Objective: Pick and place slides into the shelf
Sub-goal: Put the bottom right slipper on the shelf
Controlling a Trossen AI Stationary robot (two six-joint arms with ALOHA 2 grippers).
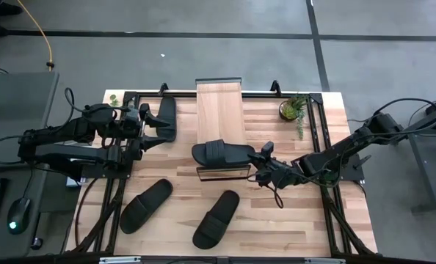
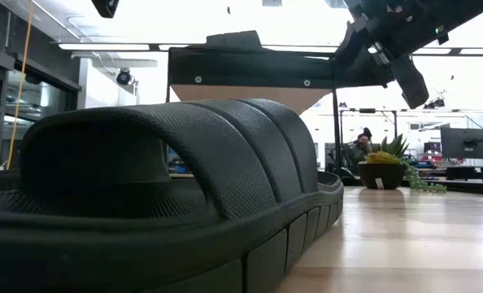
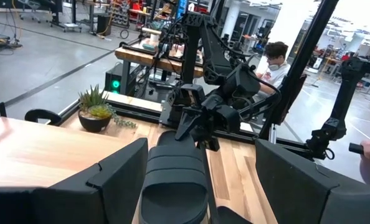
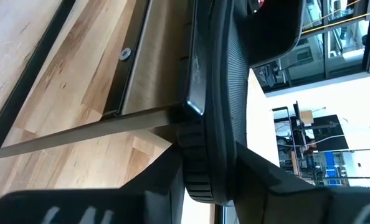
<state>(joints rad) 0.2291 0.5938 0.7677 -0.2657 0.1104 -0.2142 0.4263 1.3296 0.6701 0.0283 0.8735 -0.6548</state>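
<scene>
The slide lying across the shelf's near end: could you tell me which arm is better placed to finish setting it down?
Right. The right gripper is shut on that slide over the shelf; the left gripper hangs open and empty above the table.

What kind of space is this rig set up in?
Probably a robotics lab or workshop: the left wrist view shows a concrete floor, workbenches with more equipment, and a seated person beyond the slatted table.

The slatted wood counter point(image 1: 277, 213) fills the frame's centre. On it, two slides point(image 1: 146, 205) point(image 1: 216, 218) lie angled at lower centre, a potted plant point(image 1: 291, 110) stands at upper right, and the shelf point(image 1: 219, 117) stands at upper centre, one slide point(image 1: 222, 153) lying across its near end.
</scene>
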